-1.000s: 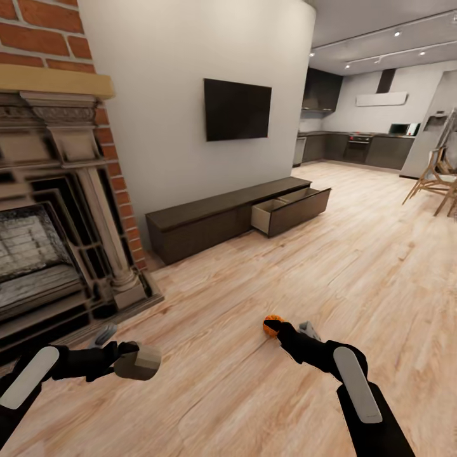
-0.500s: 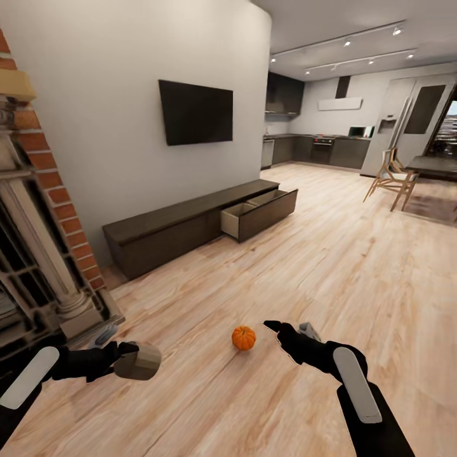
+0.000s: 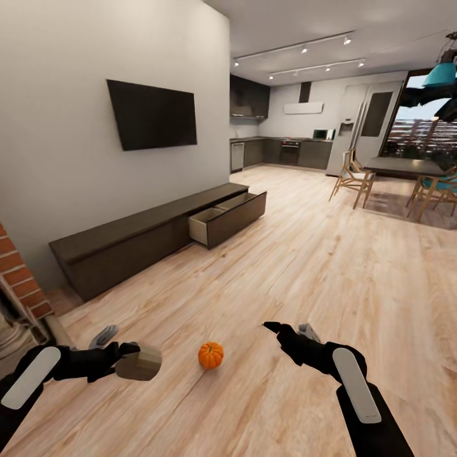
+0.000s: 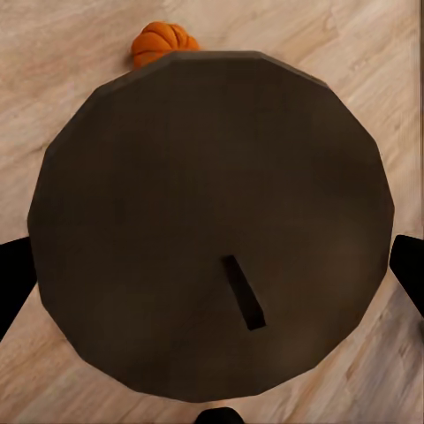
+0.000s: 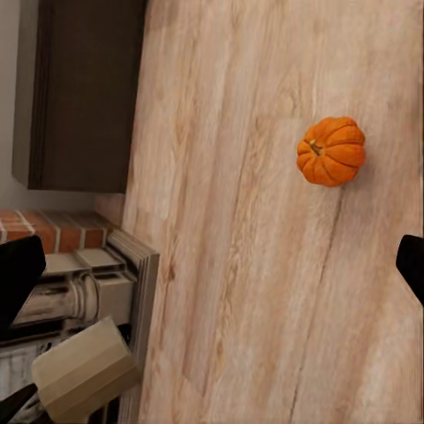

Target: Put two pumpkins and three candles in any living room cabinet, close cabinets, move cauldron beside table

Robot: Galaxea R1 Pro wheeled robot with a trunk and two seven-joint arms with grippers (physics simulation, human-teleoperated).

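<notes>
While left gripper [image 3: 130, 358] clasps candle [image 3: 141, 363], pumpkin [image 3: 211, 355] grounded

Bare floor [image 3: 304, 266] lies open toward the cabinet's [image 3: 127, 244] pulled-out drawer [image 3: 225, 219].

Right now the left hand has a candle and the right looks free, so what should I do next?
Probably lower the right gripper onto the pumpkin: it sits loose on the floor between the arms, the right fingers are open and hold nothing, and the left gripper is shut on the candle. The cabinet drawer stands open.
</notes>
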